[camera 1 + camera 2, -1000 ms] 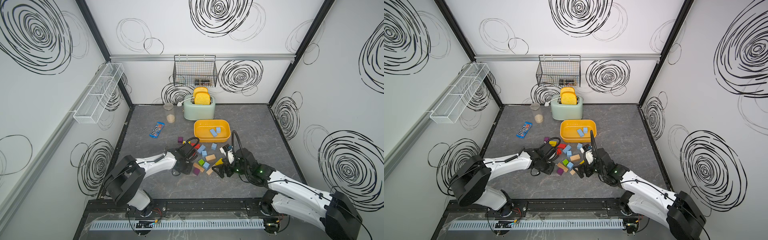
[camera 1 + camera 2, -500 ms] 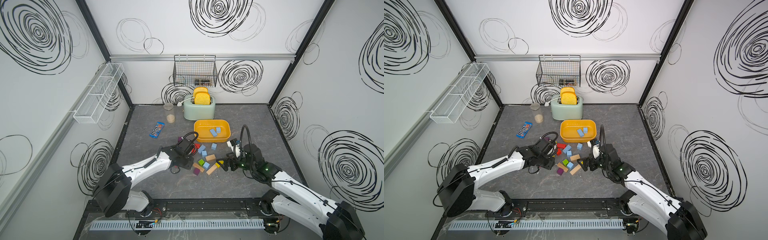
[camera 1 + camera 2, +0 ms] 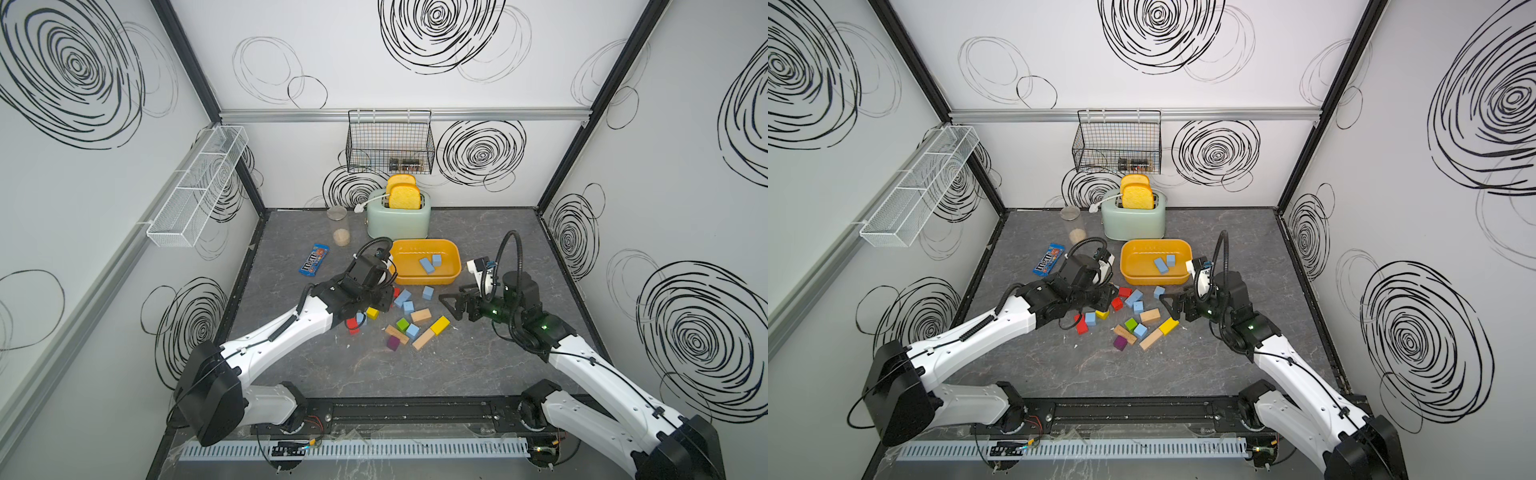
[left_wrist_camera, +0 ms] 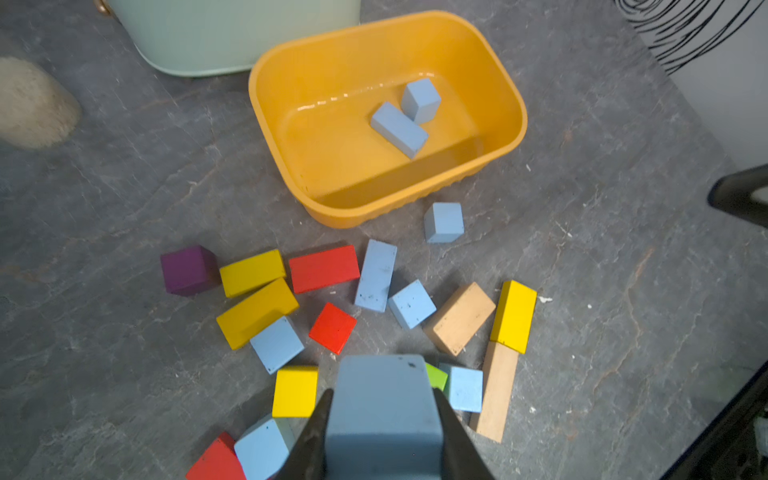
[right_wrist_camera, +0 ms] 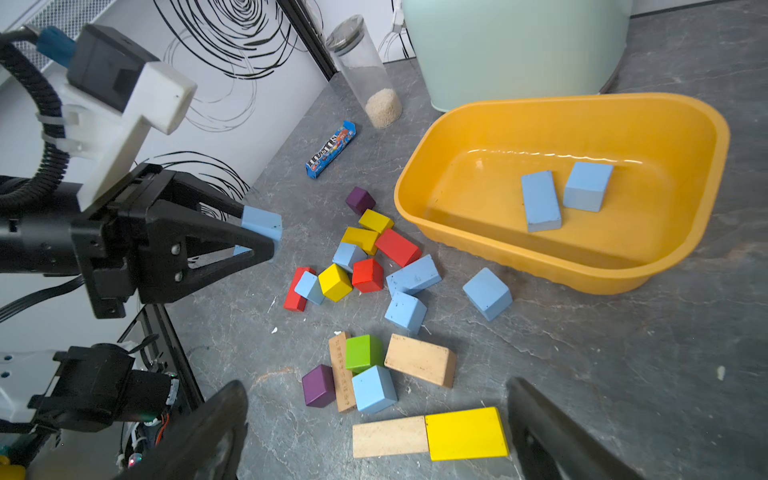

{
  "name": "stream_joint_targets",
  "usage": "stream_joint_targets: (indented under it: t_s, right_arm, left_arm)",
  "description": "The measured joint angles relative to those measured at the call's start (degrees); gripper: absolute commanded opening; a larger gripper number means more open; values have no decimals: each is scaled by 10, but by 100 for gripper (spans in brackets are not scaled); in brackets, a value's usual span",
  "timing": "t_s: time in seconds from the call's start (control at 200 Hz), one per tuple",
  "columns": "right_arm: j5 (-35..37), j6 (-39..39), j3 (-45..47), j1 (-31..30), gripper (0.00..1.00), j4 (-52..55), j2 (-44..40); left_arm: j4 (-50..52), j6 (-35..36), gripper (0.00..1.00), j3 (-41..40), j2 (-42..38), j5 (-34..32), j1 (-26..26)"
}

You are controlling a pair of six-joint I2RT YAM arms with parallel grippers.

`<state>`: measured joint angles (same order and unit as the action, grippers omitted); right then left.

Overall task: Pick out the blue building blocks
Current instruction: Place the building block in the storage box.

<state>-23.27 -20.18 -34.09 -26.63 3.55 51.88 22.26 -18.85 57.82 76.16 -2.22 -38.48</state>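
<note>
A robot test booth, loosely dressed as a kitchen: spiral-scribbled white walls, two arms on a rail, toaster, wire basket.

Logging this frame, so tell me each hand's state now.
Left hand: closed, holding a blue block.
Right hand: open, holding nothing.

I see two blue blocks lying in the tub, with more loose on the surface among red, yellow, green and wood ones. My right jaws stand wide near the yellow brick. My left jaws are closed on a blue block.
</note>
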Motion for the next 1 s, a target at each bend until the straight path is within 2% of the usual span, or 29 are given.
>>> stream_joint_targets:
  t_s: [0.53,1.001]
  right_arm:
    - [7,-28,-68,35,98,-2,81]
    - [7,-34,-86,58,98,-19,151]
  left_arm:
    - [-66,60,0,141,147,14,11]
    - [-87,71,0,253,299,25,24]
